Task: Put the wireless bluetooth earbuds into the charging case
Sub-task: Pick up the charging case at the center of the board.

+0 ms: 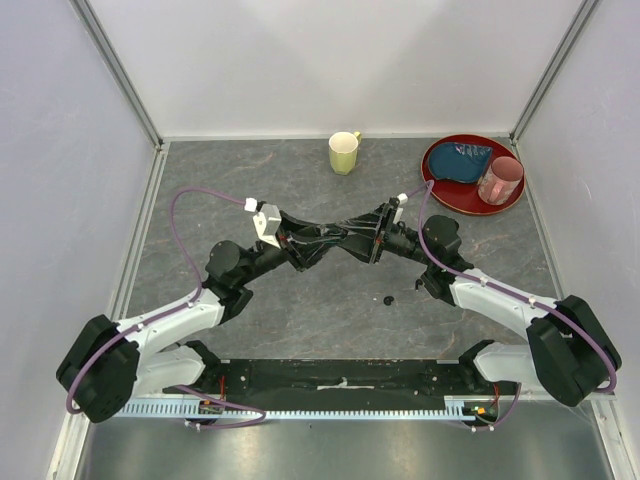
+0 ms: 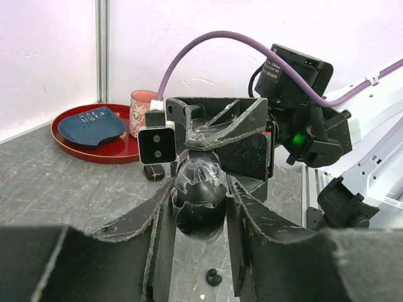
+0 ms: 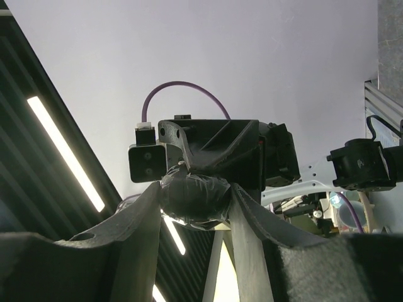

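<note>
Both sets of my fingers pinched the charging case (image 2: 198,179) above the table (image 2: 50,182) - left gripper (image 2: 199,204) facing right gripper (image 3: 196,196) - two earbuds (image 2: 214,277) lay loose beneath.

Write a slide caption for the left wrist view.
The charging case inside the left gripper, right gripper opposite, two earbuds lying on the table.

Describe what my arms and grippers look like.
Both the left arm and right arm have white links, black joints and a purple cable. The left gripper and right gripper are black, each with wedge fingers and a white camera.
</note>
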Motion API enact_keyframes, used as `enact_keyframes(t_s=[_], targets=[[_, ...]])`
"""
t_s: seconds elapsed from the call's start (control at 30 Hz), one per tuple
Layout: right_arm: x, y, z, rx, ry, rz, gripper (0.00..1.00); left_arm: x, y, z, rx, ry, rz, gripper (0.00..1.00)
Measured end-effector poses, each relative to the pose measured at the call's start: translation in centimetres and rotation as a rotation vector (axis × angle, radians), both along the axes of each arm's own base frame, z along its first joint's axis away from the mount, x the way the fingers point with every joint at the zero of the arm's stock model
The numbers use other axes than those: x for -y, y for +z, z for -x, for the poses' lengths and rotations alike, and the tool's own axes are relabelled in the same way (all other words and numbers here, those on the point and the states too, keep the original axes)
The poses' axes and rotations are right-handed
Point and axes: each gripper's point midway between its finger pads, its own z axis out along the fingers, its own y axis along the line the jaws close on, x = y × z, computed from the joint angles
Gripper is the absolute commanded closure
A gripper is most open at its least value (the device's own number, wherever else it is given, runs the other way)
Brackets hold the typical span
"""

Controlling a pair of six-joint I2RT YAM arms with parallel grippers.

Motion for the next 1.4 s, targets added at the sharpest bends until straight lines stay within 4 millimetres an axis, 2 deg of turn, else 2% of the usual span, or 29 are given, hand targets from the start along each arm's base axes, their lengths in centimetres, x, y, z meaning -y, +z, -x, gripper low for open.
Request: enact_keyframes(t_s=[0.07, 0.2, 0.33, 0.47, 0.63, 0.8, 0.87, 0.93, 0.97, 1.0, 1.07, 1.1, 1.17, 1.2, 1.3, 1.4], targets=[[0.0, 0.0, 0.0, 0.001, 0.000, -0.001, 0.90, 0.1, 0.0, 0.0, 0.001, 0.001, 0.002, 0.60], [0.1, -0.1, 0.1, 0.004, 0.000, -0.004, 0.90, 0.3, -0.2, -0.1, -0.002, -0.002, 0.000, 0.54], [0.2, 0.1, 0.2, 0.023, -0.001, -0.018, 0.90, 0.4, -0.4, -0.1, -0.005, -0.006, -0.001, 0.54], [0.2, 0.3, 0.2, 0.033, -0.001, -0.025, 0.90, 0.6, -0.4, 0.0, -0.003, -0.010, 0.002, 0.60], [0.2, 0.2, 0.2, 0.029, -0.005, -0.026, 0.90, 0.7, -0.5, -0.1, -0.002, -0.010, 0.005, 0.76], [0.2, 0.0, 0.1, 0.024, -0.007, -0.026, 0.88, 0.8, -0.6, -0.2, -0.005, -0.006, 0.006, 0.98], [0.2, 0.1, 0.1, 0.025, -0.007, -0.026, 0.85, 0.8, -0.5, -0.2, -0.005, -0.002, 0.009, 0.98], [0.3, 0.1, 0.1, 0.024, -0.008, -0.027, 0.76, 0.9, -0.5, -0.3, -0.005, 0.001, 0.012, 0.98], [0.3, 0.0, 0.1, 0.023, -0.008, -0.026, 0.69, 0.9, -0.5, -0.3, -0.005, 0.002, 0.013, 0.98], [0.3, 0.0, 0.1, 0.021, -0.008, -0.025, 0.54, 0.9, -0.5, -0.3, -0.005, 0.002, 0.013, 0.98], [0.3, 0.0, 0.1, 0.020, -0.008, -0.024, 0.41, 0.9, -0.5, -0.3, -0.005, 0.002, 0.013, 0.98], [0.3, 0.0, 0.1, 0.020, -0.009, -0.024, 0.24, 0.9, -0.5, -0.3, -0.005, 0.002, 0.013, 0.98], [0.3, -0.2, 0.1, 0.026, -0.011, -0.013, 0.12, 1.0, -0.4, -0.1, -0.002, -0.003, 0.015, 0.98], [0.3, -0.4, 0.1, 0.028, -0.013, 0.000, 0.02, 1.0, -0.4, 0.0, 0.002, -0.006, 0.018, 0.98], [0.6, -1.1, -0.2, 0.053, -0.030, 0.051, 0.02, 0.8, -0.2, 0.4, 0.017, -0.008, 0.028, 0.98], [1.3, -1.0, -1.0, 0.112, -0.070, 0.126, 0.02, 0.4, -0.1, 0.8, 0.045, 0.000, 0.031, 0.98]])
